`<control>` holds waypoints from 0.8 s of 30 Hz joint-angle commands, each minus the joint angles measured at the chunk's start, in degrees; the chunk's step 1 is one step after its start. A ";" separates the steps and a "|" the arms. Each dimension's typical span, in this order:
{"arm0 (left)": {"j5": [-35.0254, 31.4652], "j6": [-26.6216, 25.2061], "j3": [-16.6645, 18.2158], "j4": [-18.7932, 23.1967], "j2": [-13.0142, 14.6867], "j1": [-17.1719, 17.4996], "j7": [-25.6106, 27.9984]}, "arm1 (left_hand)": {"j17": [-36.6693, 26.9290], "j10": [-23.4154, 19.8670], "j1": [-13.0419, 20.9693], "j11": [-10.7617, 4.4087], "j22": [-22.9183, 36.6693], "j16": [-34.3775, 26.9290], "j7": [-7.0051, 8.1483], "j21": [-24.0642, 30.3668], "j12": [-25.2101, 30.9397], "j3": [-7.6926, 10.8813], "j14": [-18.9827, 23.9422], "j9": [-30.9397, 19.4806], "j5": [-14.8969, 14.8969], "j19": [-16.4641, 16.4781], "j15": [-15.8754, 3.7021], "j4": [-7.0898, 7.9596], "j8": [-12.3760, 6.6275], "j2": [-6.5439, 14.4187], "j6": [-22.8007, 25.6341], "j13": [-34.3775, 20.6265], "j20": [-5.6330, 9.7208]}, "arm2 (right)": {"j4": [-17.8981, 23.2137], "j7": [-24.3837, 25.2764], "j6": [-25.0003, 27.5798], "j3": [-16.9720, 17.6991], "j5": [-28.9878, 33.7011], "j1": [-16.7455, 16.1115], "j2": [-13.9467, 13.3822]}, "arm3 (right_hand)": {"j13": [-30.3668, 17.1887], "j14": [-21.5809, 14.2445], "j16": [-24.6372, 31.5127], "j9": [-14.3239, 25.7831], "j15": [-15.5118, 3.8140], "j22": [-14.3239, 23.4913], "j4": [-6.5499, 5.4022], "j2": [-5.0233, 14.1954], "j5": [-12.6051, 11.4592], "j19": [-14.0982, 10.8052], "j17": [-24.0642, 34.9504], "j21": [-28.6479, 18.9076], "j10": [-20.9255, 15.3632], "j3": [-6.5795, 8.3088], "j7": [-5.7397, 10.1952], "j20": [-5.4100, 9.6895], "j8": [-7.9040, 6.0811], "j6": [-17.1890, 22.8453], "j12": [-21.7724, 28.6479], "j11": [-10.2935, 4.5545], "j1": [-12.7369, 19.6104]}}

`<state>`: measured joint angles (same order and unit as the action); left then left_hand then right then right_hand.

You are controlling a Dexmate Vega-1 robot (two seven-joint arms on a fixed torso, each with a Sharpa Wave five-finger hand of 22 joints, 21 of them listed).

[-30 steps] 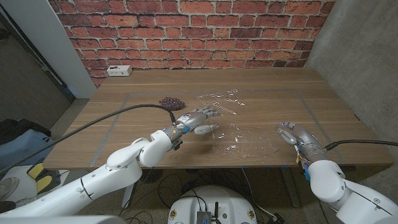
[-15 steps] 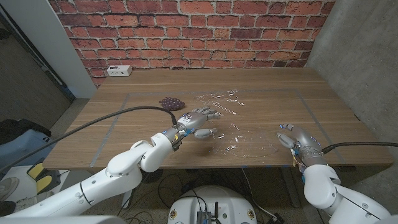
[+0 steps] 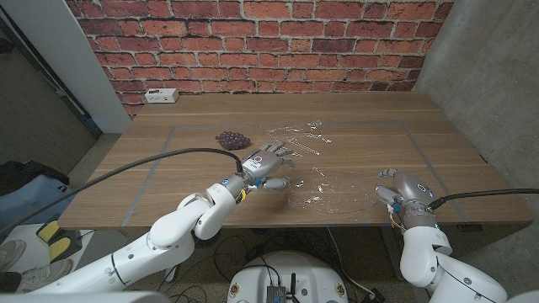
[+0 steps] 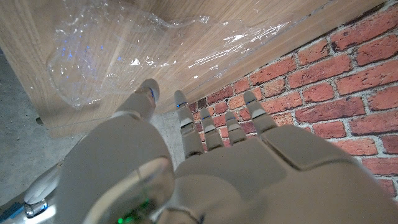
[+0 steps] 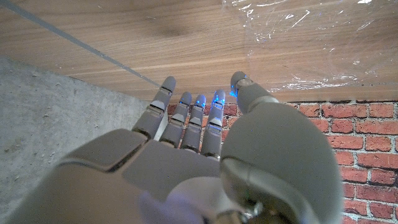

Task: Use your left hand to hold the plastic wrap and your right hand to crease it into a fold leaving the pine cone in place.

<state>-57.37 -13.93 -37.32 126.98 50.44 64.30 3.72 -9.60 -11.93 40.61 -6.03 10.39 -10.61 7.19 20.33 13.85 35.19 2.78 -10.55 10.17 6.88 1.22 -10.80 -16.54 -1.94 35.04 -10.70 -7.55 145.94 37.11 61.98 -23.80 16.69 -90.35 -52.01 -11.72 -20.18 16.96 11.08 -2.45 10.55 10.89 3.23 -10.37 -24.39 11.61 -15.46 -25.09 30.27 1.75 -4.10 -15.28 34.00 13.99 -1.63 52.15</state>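
Saw crinkled clear plastic wrap point(image 3: 324, 181) spread mid-table, dark knobbly pine cone point(image 3: 232, 138) beyond its left edge. Left hand point(image 3: 268, 166) over wrap, fingers spread, empty. Right hand point(image 3: 397, 190) open at wrap's right edge. White socket box point(image 3: 159, 95) by brick wall.

My head camera looks down the table point(image 3: 354, 118) toward the brick wall point(image 3: 269, 42); both close, upturned wrist cameras share its plastic wrap point(image 3: 324, 181).

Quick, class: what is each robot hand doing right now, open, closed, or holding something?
Left hand: open, fingers spread over the clear crinkled plastic wrap, holding nothing.
Right hand: open, fingers apart beside the wrap's edge, holding nothing.
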 commanded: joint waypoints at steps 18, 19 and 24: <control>-13.00 1.15 -0.85 1.75 -1.28 -1.08 -11.68 | -0.28 1.54 4.53 -0.16 0.05 0.19 5.09 -1.70 -1.45 -4.46 -0.84 -0.33 1.57 0.76 0.60 1.06 0.11 -4.29 4.73 -0.27 0.64 | 1.40 1.01 18.01 -13.63 0.67 12.56 -3.25 | -0.38 2.54 -1.03 0.57 -4.84 0.13 -0.38 -2.32 -1.62 0.20 0.48 0.56 1.86 -2.29 1.80 1.17 -0.08 2.32 -1.52 -2.46 5.95; -13.09 1.28 -0.83 1.80 -1.34 -1.12 -12.13 | -0.29 1.54 4.75 -0.10 0.05 0.22 5.11 -1.78 -1.47 -4.61 -0.97 -0.35 1.63 0.77 0.60 1.10 0.01 -4.31 5.25 -0.27 0.64 | 1.51 0.94 18.01 -13.67 0.58 12.60 -3.36 | -0.39 2.61 -1.06 0.59 -4.88 0.13 -0.37 -2.24 -1.65 0.26 0.49 0.60 1.94 -2.27 1.89 1.28 -0.10 2.42 -1.56 -2.56 6.26; -12.45 2.15 -0.54 2.04 -1.45 -1.26 -14.01 | -0.29 1.35 5.49 -0.18 0.07 0.21 5.19 -2.08 -1.45 -5.15 -1.10 -0.42 1.82 0.81 0.66 1.22 -0.35 -4.39 7.10 -0.27 0.68 | 2.05 -1.75 18.01 -14.31 2.77 12.69 -3.80 | -0.46 3.19 -1.29 0.75 -4.91 0.12 -0.44 -2.13 -1.70 0.38 0.57 0.77 2.65 -2.46 2.10 1.41 -0.26 3.11 -1.93 -3.01 7.90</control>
<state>-68.73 -13.16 -38.14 128.39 49.35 63.46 -5.71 -9.75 -10.37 45.42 -6.34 10.41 -10.61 12.38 18.40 12.50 30.31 2.26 -10.83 11.67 7.27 1.75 -9.56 -16.54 -6.30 41.27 -10.81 -7.15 147.14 37.61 77.24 -35.28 17.98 -79.89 -54.92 -11.87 -17.34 16.06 11.62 -2.37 10.54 10.52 1.14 -11.70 -23.96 11.89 -14.80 -22.59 27.97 3.80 -3.05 -15.27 36.65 12.30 -4.12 58.91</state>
